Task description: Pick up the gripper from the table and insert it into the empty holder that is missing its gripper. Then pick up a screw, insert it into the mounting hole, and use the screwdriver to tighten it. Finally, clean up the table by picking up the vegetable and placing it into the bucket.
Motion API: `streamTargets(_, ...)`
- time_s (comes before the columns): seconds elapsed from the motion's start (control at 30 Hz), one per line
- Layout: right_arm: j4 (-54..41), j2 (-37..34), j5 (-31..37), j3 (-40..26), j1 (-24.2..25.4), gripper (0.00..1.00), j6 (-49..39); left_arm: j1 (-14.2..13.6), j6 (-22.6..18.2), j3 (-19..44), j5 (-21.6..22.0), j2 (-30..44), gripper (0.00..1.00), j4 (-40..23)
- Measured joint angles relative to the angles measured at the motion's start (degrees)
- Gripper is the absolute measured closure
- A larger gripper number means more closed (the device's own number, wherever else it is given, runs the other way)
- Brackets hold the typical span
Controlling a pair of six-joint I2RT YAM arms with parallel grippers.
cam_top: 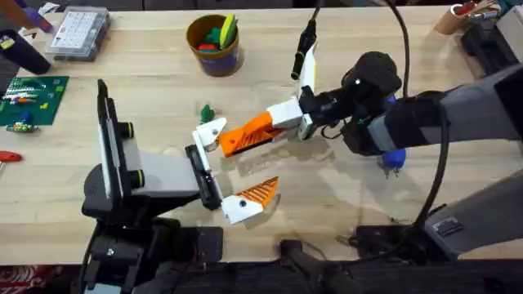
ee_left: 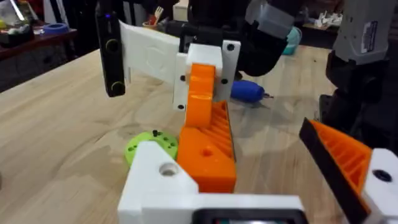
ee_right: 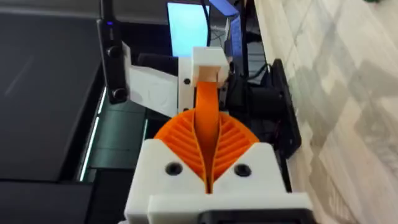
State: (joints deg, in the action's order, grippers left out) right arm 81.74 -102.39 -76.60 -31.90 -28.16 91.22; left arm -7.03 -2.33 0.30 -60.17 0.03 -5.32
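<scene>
Orange gripper finger (cam_top: pixel 245 135) is a flexible plastic wedge with ribs on one face, so it probably is light and bends under pressure. Its smooth flat sides could slip, and the best place to hold it seems the thick middle part, leaving the block end free for the mount. The right gripper (cam_top: pixel 283 117) takes it exactly so: in the right wrist view its two ribbed pads (ee_right: pixel 236 140) are closed on the wedge from both sides. The piece hangs well above the table (cam_top: pixel 368 49), with its block end just beside the white holder (ee_left: pixel 155 180) of the left gripper (cam_top: pixel 243 163). From the left wrist view it is hard to say if the two touch, and the mounting hole (ee_left: pixel 166 168) is uncovered, so the piece looks not yet seated. The left gripper is wide open and holds nothing. Behind the holder lies the green vegetable (ee_left: pixel 149 144).
</scene>
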Motion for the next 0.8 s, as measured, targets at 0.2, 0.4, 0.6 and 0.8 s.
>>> streamTargets(0.2, 1.5, 0.0, 0.1, 0.0, 0.0, 0.984, 0.0, 0.0, -0.2, 0.0, 0.0, 0.0, 0.015, 0.1)
streamTargets(0.4, 1.3, 0.0, 0.1, 0.0, 0.0, 0.984, 0.0, 0.0, -0.2, 0.0, 0.0, 0.0, 0.014, 0.1)
streamTargets(0.6, 0.7, 0.0, 0.7, 0.0, 0.0, 0.984, 0.0, 0.0, -0.2, 0.0, 0.0, 0.0, 0.014, 0.0)
streamTargets(0.8, 0.5, 0.0, 2.0, 0.0, -0.4, 0.984, 0.0, 0.0, -0.2, 0.0, 0.0, 0.0, 0.015, 0.0)
